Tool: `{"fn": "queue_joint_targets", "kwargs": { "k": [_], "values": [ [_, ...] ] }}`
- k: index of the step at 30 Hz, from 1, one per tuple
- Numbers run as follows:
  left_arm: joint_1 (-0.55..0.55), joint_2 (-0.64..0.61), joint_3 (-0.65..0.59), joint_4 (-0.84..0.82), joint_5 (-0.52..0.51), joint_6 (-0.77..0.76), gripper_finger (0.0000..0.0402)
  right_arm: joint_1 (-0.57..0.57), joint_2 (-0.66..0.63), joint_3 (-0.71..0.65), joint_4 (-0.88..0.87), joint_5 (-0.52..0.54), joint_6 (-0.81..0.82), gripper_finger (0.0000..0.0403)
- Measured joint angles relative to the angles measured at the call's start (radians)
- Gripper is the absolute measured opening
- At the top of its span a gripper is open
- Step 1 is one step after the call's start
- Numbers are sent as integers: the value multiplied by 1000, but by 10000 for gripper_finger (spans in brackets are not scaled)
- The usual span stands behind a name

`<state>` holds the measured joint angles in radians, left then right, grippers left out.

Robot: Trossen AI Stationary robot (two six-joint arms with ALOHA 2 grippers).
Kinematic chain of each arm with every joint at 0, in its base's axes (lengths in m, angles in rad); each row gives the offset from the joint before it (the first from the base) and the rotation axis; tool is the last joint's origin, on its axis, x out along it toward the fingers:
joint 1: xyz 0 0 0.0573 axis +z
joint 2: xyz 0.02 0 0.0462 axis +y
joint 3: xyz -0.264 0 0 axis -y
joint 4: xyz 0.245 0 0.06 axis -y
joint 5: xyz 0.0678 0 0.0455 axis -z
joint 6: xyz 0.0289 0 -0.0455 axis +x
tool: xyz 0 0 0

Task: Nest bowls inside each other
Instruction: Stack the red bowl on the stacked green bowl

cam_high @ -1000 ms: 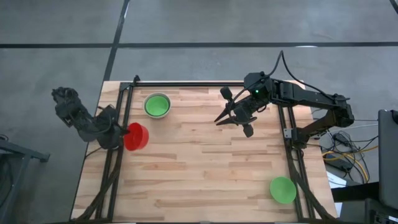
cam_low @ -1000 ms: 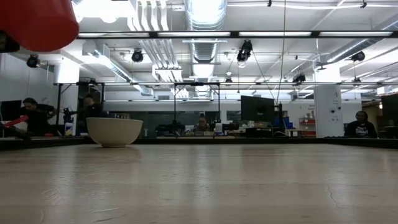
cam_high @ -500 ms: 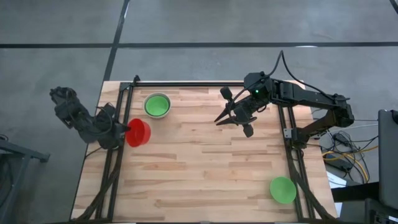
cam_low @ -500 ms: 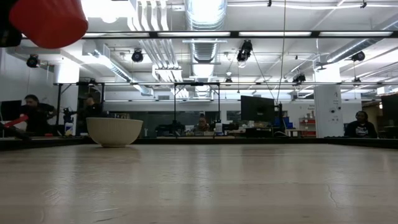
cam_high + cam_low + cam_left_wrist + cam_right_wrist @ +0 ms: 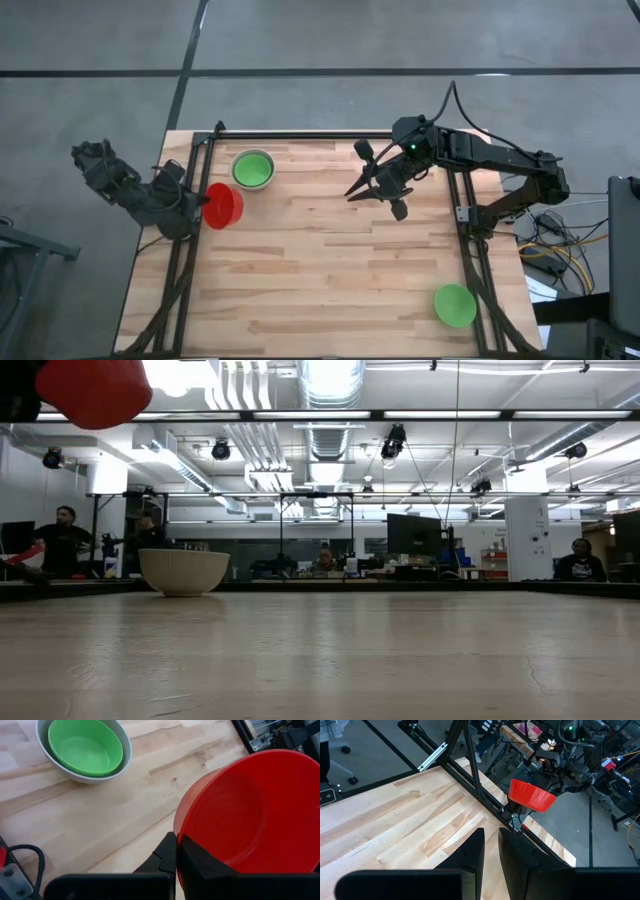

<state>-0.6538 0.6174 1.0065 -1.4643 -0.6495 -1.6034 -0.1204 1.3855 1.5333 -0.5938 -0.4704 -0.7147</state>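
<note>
A red bowl [image 5: 226, 206] hangs in the air over the table's left part, with my left gripper [image 5: 206, 205] shut on it; in the low view the red bowl [image 5: 92, 390] is high above the tabletop. Just beyond it toward the far edge, a green bowl [image 5: 252, 168] sits nested inside a whitish-grey bowl [image 5: 126, 761] that stands on its base on the table. Another green bowl [image 5: 455, 305] rests on the table near the front right corner. My right gripper [image 5: 352, 192] hovers high over the far middle of the table, open by a narrow gap, with nothing between its fingers. My left gripper pinches the red bowl's rim [image 5: 178, 826] on the side nearest the table's left edge, with one finger [image 5: 166, 854] outside the wall and the other [image 5: 197, 862] inside the bowl. The fingers come slanting down from the left. The bowl is lifted clear and tilted.
Dark metal frame rails [image 5: 192, 190] run along the table's left and right sides, and the red bowl is high up, just to the right of the left one. People sit and stand in the room beyond the far edge [image 5: 62, 540].
My left gripper has risen and moved toward the far edge, closer to the nested bowls, and has carried the red bowl with it, clear of the table. The right arm has kept still.
</note>
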Motion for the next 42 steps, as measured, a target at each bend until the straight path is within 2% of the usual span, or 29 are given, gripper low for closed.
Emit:
{"fn": "queue_joint_targets", "kwargs": {
  "k": [9, 14, 20, 31, 36, 42],
  "values": [
    [32, 0, 0, 64, 0, 150, 6, 0, 0, 0, 0, 0, 0, 52],
    [39, 0, -3, 159, -26, 351, 6, 0, 0, 0, 0, 0, 0, 52],
    [72, 0, -5, 177, -56, 370, 6, 0, 0, 0, 0, 0, 0, 52],
    [168, 1, -73, 362, 33, 613, 7, 0, 0, 0, 0, 0, 0, 52],
    [221, 9, -80, 502, 95, 825, 5, 0, 0, 0, 0, 0, 0, 52],
    [269, 54, -80, 611, 110, 1069, 6, 0, 0, 0, 0, 0, 0, 52]
  ]
}}
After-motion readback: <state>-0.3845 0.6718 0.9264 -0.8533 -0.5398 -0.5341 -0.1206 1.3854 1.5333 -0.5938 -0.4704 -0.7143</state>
